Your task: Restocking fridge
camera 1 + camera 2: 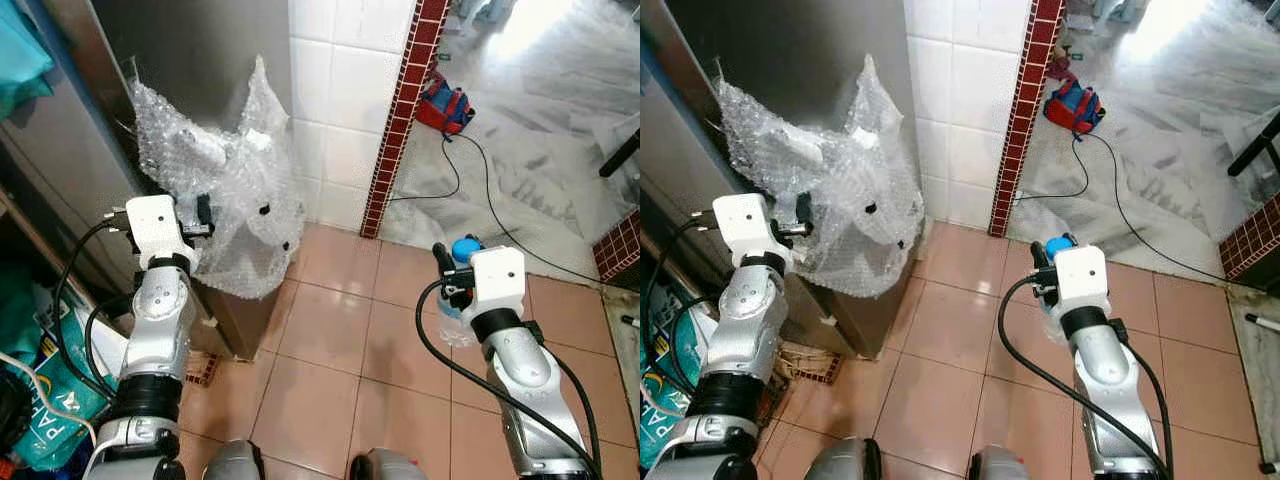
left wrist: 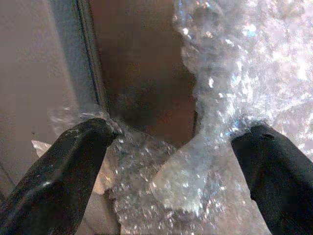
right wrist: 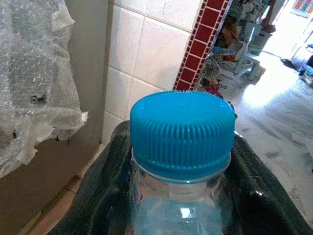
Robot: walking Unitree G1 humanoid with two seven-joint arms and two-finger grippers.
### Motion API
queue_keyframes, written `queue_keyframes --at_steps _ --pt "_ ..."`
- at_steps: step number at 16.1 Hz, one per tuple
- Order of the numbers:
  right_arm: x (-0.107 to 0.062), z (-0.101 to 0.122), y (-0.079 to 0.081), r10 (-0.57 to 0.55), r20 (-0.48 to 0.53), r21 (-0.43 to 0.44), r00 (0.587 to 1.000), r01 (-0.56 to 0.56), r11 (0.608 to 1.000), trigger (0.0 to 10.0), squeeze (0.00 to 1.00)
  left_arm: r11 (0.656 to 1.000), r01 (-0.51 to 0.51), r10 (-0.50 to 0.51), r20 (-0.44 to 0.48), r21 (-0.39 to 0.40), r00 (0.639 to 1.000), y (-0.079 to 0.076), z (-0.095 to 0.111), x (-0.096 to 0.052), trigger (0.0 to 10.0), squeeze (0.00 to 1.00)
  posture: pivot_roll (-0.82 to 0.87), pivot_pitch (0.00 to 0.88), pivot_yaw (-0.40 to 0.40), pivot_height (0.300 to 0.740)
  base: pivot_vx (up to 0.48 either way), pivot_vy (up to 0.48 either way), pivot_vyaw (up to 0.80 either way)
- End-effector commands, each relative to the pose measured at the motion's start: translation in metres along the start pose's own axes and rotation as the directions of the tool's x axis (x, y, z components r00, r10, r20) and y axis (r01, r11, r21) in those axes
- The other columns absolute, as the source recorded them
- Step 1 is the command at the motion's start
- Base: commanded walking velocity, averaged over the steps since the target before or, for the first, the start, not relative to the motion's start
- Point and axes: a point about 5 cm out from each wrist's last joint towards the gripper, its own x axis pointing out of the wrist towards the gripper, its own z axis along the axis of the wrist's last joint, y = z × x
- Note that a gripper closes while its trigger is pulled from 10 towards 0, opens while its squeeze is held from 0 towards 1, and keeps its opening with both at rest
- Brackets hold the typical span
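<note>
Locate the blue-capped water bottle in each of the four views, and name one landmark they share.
Left eye view: water bottle right of centre, held in the right pincer.
Right eye view: blue cap just right of centre, ahead of the white wrist block.
Left wrist view: not in it; bubble wrap between the open fingers.
Right wrist view: cap centred, fingers on both sides.
Shared landmark: the bubble wrap.
</note>
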Motion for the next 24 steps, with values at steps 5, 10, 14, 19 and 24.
queue_keyframes --at_steps 5,10,14,19,24 --pt "0.003 0.008 -0.005 -0.019 0.028 0.0 0.999 0.019 1.0 10.0 0.0 0.999 -0.033 0.034 0.041 -0.028 0.999 0.001 0.012 0.016 10.0 0.0 -0.06 0.106 -0.016 0.74 0.0 0.0 0.0" --pt "0.003 0.007 -0.001 -0.007 0.021 0.012 1.0 0.007 1.0 10.0 0.0 0.964 0.226 -0.229 -0.007 -0.141 0.973 -0.025 0.007 0.019 10.0 0.0 -0.06 0.103 -0.013 0.74 0.0 0.0 0.0" --pt "0.003 0.006 0.0 0.001 0.019 0.019 1.0 -0.001 1.0 10.0 0.0 0.893 0.413 -0.428 -0.054 -0.177 0.902 -0.057 -0.004 0.01 10.0 0.0 -0.06 0.098 -0.015 0.74 0.0 0.0 0.0" --pt "0.004 0.005 -0.01 -0.103 0.008 -0.003 0.995 0.103 0.995 10.0 0.0 0.811 0.562 -0.576 -0.055 -0.162 0.816 -0.086 -0.01 -0.001 10.0 0.0 -0.05 0.089 -0.01 0.74 0.0 0.0 0.0" --pt "-0.004 0.002 -0.003 -0.072 -0.001 0.027 0.997 0.072 0.997 10.0 0.0 0.758 0.632 -0.645 -0.042 -0.158 0.763 -0.102 -0.01 -0.007 10.0 0.0 -0.05 0.081 -0.005 0.74 0.0 0.0 0.0"
